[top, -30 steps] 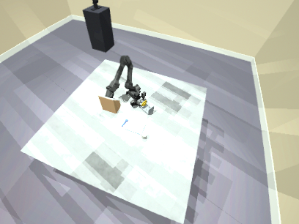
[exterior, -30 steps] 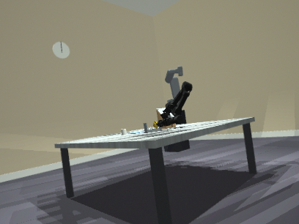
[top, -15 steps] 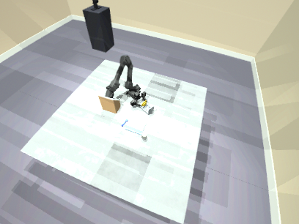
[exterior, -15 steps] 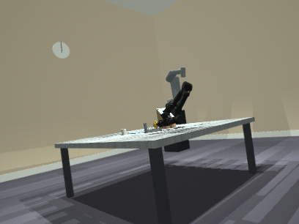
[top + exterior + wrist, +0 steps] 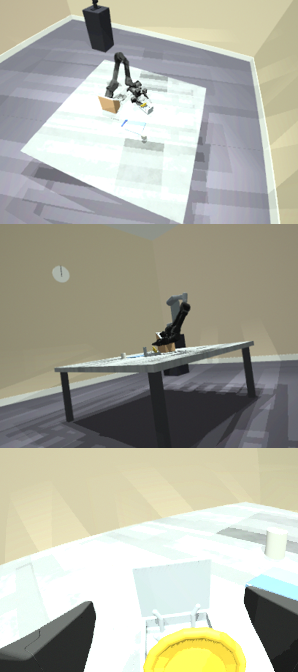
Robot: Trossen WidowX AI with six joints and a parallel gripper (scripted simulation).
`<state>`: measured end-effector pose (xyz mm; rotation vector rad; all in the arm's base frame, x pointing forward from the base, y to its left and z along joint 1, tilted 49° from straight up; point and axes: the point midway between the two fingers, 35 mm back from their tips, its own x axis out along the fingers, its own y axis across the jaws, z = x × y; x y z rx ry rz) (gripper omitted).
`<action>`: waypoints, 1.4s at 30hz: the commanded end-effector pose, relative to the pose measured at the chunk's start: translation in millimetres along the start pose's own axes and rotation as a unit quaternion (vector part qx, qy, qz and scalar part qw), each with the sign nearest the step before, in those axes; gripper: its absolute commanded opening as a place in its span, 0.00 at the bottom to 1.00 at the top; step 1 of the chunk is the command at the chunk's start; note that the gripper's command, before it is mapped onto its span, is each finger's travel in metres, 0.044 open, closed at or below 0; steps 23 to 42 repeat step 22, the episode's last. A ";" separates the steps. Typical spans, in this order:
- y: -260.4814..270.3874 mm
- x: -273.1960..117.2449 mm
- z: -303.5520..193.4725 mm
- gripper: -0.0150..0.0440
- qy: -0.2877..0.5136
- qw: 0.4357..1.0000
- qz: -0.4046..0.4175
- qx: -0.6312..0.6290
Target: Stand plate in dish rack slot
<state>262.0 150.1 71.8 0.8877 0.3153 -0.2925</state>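
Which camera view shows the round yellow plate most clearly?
The wrist view: the round yellow plate fills the lower centre, upright between the rails of the white wire dish rack. In the top view it is only a small yellow speck; in the exterior view, barely a dot.

- The plate is bright yellow, its rim a shade lighter
- the dish rack is pale grey-white
- the gripper fingers are black
- the box left of the arm is tan
- the table is whitish with grey patches
- the mat is pale blue
- the floor is purple-grey
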 end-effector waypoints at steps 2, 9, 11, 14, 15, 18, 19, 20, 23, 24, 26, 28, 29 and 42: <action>2.0 -3.7 40.4 0.93 -0.001 1.000 -0.002 -0.010; 5.2 -6.8 74.8 0.93 -0.006 1.000 0.001 -0.020; 3.9 -5.0 75.0 0.93 -0.003 1.000 -0.005 -0.030; -1.8 2.8 75.8 0.93 0.008 0.997 -0.029 -0.071; -4.0 5.4 76.1 0.93 0.012 0.996 -0.037 -0.085; -10.9 13.1 77.2 0.93 0.027 0.990 -0.063 -0.125; -13.4 15.6 77.6 0.93 0.033 0.987 -0.071 -0.138; -16.1 18.1 78.1 0.93 0.039 0.984 -0.080 -0.152; -21.6 22.9 79.1 0.93 0.053 0.978 -0.097 -0.178; -21.6 22.9 79.1 0.93 0.053 0.978 -0.097 -0.178; -21.6 22.9 79.1 0.93 0.053 0.978 -0.097 -0.178; -21.6 22.9 79.1 0.93 0.053 0.978 -0.097 -0.178; -21.6 22.9 79.1 0.93 0.053 0.978 -0.097 -0.178; -21.6 22.9 79.1 0.93 0.053 0.978 -0.097 -0.178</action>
